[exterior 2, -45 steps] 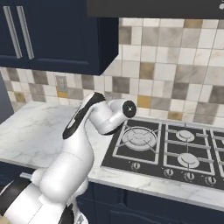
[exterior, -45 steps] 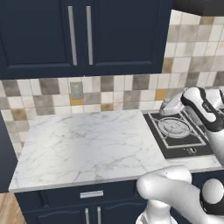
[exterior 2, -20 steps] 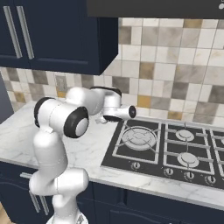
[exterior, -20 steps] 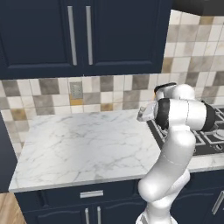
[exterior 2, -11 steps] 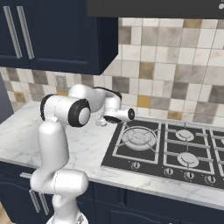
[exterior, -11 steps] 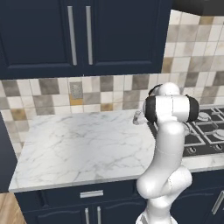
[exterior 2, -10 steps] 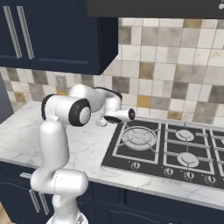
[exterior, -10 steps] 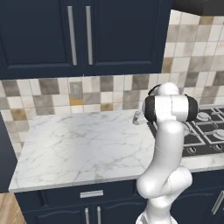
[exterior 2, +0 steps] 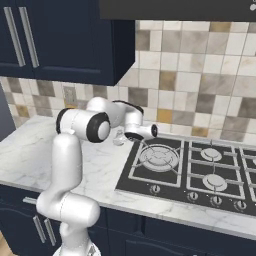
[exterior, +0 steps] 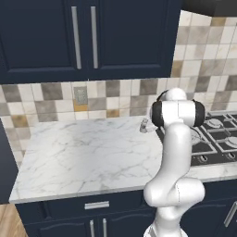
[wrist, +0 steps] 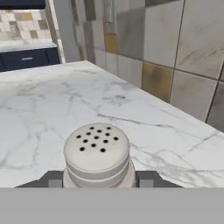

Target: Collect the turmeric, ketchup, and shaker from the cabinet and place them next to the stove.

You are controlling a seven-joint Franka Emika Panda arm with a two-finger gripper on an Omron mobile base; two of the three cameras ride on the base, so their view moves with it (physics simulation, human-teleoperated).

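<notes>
Claw [wrist: 97,181] clamped on the shaker [wrist: 96,155], one dark finger [wrist: 54,180] showing at either side of its base. Holds the pale, hole-dotted cylinder upright over the marble counter [exterior: 83,152], close to the counter's right edge where it meets the stove [exterior 2: 195,170], near the tiled back wall [wrist: 175,48]. Cannot tell whether shaker touches counter. Cabinet [exterior: 83,37] shut above.

— What sort of place is this?
— A home kitchen: a marble countertop [exterior: 88,152] under a navy wall cabinet [exterior: 83,37] with silver bar handles.
— Anything else?
— A black gas stove [exterior 2: 200,172] with burner grates and knobs, a checkered tile backsplash [exterior 2: 200,100], navy base cabinets [exterior: 69,217] below.
</notes>
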